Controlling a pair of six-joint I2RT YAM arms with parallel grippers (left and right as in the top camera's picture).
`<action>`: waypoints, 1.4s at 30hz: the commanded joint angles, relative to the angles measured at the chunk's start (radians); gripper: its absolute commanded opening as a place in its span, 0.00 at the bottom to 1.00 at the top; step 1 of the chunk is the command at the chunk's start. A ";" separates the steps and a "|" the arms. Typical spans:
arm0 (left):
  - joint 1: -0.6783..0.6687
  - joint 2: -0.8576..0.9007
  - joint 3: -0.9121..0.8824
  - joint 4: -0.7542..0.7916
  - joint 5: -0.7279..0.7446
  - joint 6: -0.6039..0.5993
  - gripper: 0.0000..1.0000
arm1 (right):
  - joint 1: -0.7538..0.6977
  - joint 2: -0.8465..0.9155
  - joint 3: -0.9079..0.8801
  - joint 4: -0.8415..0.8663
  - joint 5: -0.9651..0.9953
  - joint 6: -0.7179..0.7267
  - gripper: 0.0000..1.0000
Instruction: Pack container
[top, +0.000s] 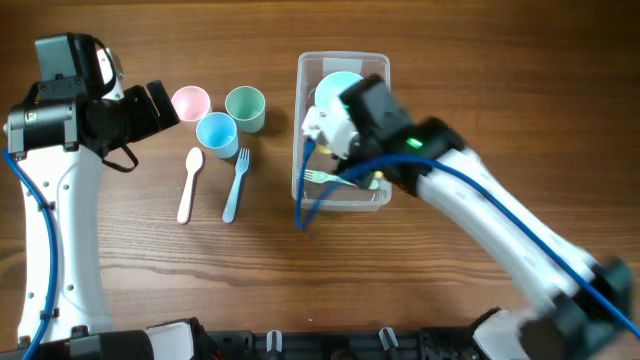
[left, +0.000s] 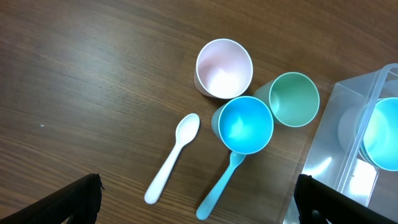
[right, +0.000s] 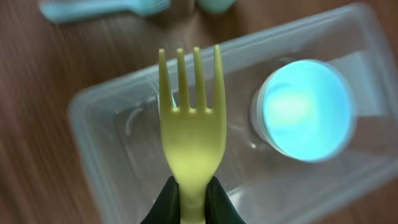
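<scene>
The clear rectangular container (top: 300, 130) stands at the table's middle, with a blue bowl (top: 335, 88) in its far end. My right gripper (top: 350, 178) hovers over its near end, shut on a yellow-green fork (top: 322, 177). In the right wrist view the gripper (right: 191, 196) pinches the fork's (right: 189, 118) handle, tines pointing over the container (right: 99, 124) beside the blue bowl (right: 305, 109). My left gripper (top: 160, 105) is open and empty, left of the cups; in its wrist view its fingers (left: 199, 205) spread wide above the table.
A pink cup (top: 190, 102), a green cup (top: 245, 107) and a blue cup (top: 216, 131) stand left of the container. A white spoon (top: 189, 185) and a blue fork (top: 235, 185) lie in front of them.
</scene>
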 joint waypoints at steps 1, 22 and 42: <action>0.004 0.006 0.016 0.003 0.001 0.020 1.00 | -0.002 0.148 0.002 0.031 0.014 -0.123 0.04; 0.004 0.006 0.016 0.003 0.001 0.020 1.00 | -0.005 0.116 0.237 -0.090 0.084 0.286 0.63; 0.003 0.006 0.016 0.005 0.075 0.018 1.00 | -0.858 -0.099 0.327 -0.357 0.024 0.783 1.00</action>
